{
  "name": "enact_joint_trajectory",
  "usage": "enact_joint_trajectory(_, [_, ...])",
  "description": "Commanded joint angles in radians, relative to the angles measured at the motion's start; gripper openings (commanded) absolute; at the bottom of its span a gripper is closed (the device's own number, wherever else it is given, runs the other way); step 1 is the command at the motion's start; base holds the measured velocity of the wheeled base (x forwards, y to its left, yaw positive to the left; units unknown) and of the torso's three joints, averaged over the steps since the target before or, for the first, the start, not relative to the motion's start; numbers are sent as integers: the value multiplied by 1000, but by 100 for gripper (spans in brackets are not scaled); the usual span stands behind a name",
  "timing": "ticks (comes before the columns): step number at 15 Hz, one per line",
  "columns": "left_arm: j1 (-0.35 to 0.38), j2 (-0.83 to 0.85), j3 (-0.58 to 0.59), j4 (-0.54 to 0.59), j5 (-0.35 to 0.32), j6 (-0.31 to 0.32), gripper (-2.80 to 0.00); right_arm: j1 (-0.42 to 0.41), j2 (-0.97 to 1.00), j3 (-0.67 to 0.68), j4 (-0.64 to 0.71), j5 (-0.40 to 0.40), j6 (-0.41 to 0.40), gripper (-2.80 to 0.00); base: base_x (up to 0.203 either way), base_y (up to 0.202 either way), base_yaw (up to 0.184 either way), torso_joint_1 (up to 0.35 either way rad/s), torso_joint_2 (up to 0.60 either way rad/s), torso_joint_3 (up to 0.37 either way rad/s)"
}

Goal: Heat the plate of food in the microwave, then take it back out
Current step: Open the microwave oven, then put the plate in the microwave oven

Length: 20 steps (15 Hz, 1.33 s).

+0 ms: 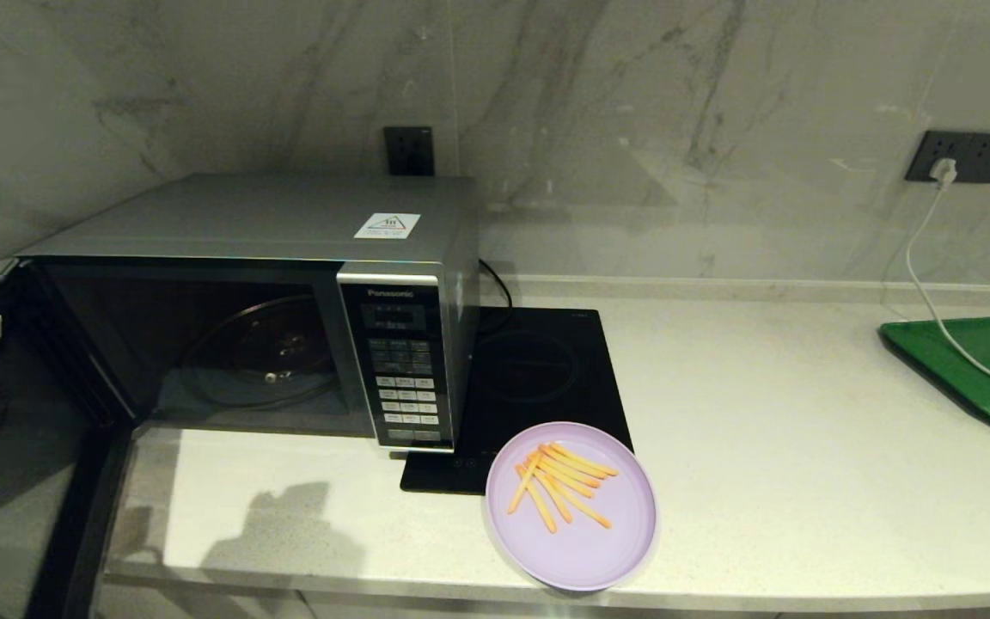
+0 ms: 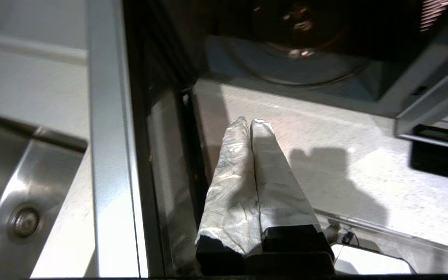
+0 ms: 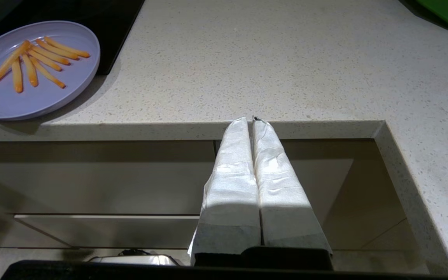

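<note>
The silver-grey microwave point(image 1: 289, 223) stands at the back left of the counter with its door point(image 1: 74, 481) swung wide open to the left. Its glass turntable point(image 1: 263, 348) is bare. The lilac plate point(image 1: 572, 542) with orange fries point(image 1: 559, 486) sits at the counter's front edge, to the right of the microwave, partly over the hob. My left gripper point(image 2: 251, 121) is shut and empty, high beside the open door point(image 2: 107, 155), facing the cavity point(image 2: 286, 58). My right gripper point(image 3: 250, 119) is shut and empty, above and in front of the counter's front edge, to the right of the plate point(image 3: 53, 89).
A flat black induction hob point(image 1: 546, 370) lies just right of the microwave. A green tray point(image 1: 976, 361) sits at the far right with a white cable point(image 1: 925, 284) running across it from a wall socket. A steel sink point(image 2: 6, 186) lies beyond the door.
</note>
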Motion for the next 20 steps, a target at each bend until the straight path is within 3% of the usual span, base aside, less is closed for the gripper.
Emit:
enact_joint_trajectory(1, [78, -24, 21, 25, -2, -1, -280, 0, 0, 1, 2, 0, 0, -280, 0, 0, 0, 0, 0, 0])
enact_joint_trajectory(6, [250, -13, 171, 28, -12, 5, -280, 0, 0, 1, 2, 0, 1, -280, 0, 0, 0, 0, 0, 0])
enact_joint_trajectory(10, [377, -6, 189, 13, -49, 14, -280, 0, 0, 0, 2, 0, 1, -280, 0, 0, 0, 0, 0, 0])
enact_joint_trajectory(14, [503, -19, 231, -147, -45, 99, -280, 0, 0, 1, 2, 0, 1, -280, 0, 0, 0, 0, 0, 0])
enact_joint_trajectory(17, [528, -19, 236, -188, -69, 110, -280, 0, 0, 0, 2, 0, 1, -280, 0, 0, 0, 0, 0, 0])
enact_joint_trajectory(20, [508, -29, 258, -189, -181, 111, -280, 0, 0, 0, 2, 0, 1, -280, 0, 0, 0, 0, 0, 0])
